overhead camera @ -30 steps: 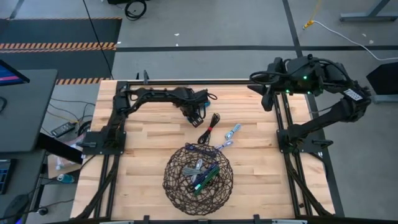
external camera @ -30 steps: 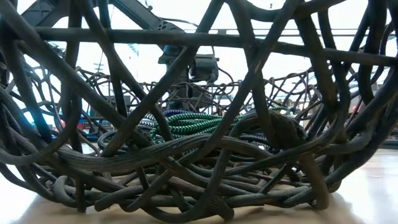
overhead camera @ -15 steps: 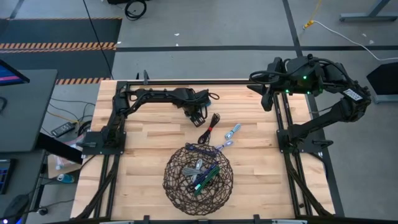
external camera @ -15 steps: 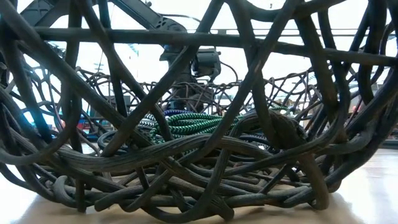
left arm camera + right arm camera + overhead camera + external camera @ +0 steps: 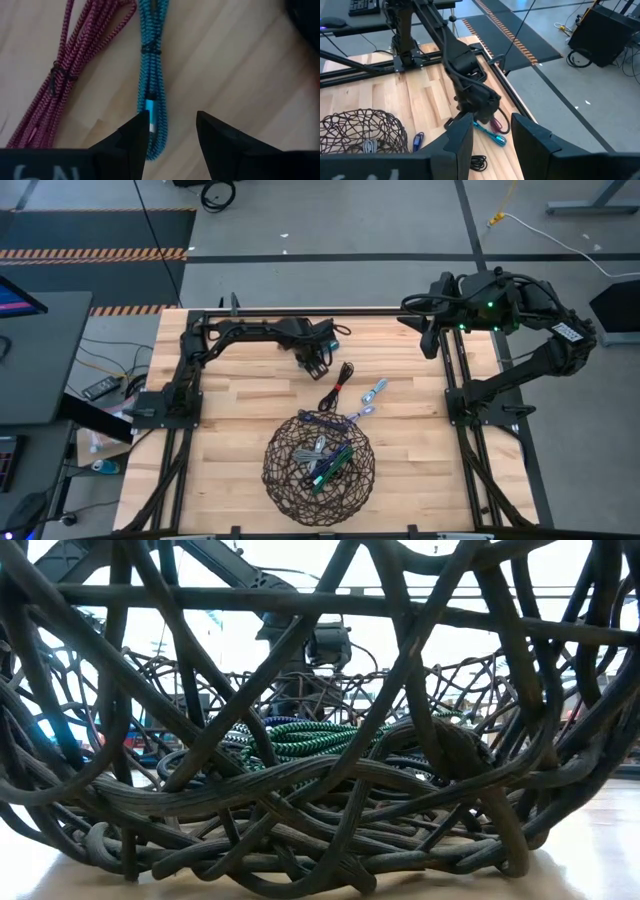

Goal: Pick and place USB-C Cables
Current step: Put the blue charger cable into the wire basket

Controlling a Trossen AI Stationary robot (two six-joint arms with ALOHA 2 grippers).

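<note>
Left gripper (image 5: 170, 132) hangs just above the desk (image 5: 230, 410) near its far edge, fingers partly open over the teal cable (image 5: 152, 75), which lies flat beside a maroon cable (image 5: 65, 70). Several more cables sit in the wire basket (image 5: 285, 480); a black cable (image 5: 337, 383) lies nearby. Right gripper (image 5: 490, 132) waits raised at the far right, fingers apart.

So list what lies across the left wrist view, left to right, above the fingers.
Maroon cable → teal cable, both on the bare wood table. The open left gripper sits over the teal cable's lower end.
</note>
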